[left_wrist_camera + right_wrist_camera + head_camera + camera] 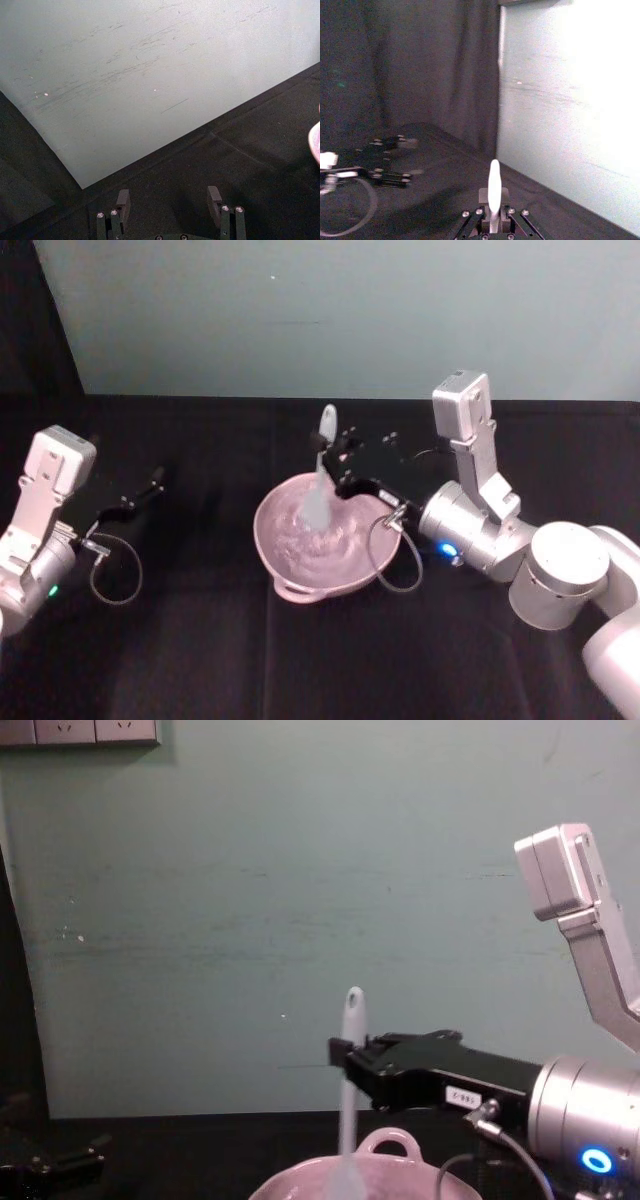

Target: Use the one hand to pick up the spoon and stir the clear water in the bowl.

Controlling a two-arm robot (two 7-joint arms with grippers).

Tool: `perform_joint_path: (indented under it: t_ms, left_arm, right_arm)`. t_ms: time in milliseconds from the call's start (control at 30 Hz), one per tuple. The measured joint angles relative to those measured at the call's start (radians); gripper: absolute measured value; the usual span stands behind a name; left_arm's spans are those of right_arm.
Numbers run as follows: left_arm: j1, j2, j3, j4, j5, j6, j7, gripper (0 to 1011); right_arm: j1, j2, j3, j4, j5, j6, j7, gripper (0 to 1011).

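Right gripper (337,465), black and boxy, clamped on slim white plastic spoon (320,482). Spoon near upright, blade dipped in rippled clear water (315,545) inside round glossy pink bowl (268,540), centre. Left gripper (170,205) parked left, jaws apart, empty.

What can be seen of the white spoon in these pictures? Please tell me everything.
The spoon is slim and white, looks like plastic, and has a long handle. It stands nearly upright, handle end up, with its lower end inside the pink bowl, apparently in the water. The right gripper, reaching in from the right above the bowl's rim, is shut on the handle about midway.
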Motion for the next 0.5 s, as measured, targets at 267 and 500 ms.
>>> perform_joint_path:
  t_ms: [267,500]
  left_arm:
    - [0.0,0.0,0.0,0.0,0.0,0.0,0.0,1011]
    - [0.0,0.0,0.0,0.0,0.0,0.0,0.0,1011]
  right_arm:
    - [-0.017,0.049,0.037,-0.059,-0.041,0.045,-0.03,111]
    - [-0.092,0.115,0.063,-0.197,0.01,0.141,0.03,112]
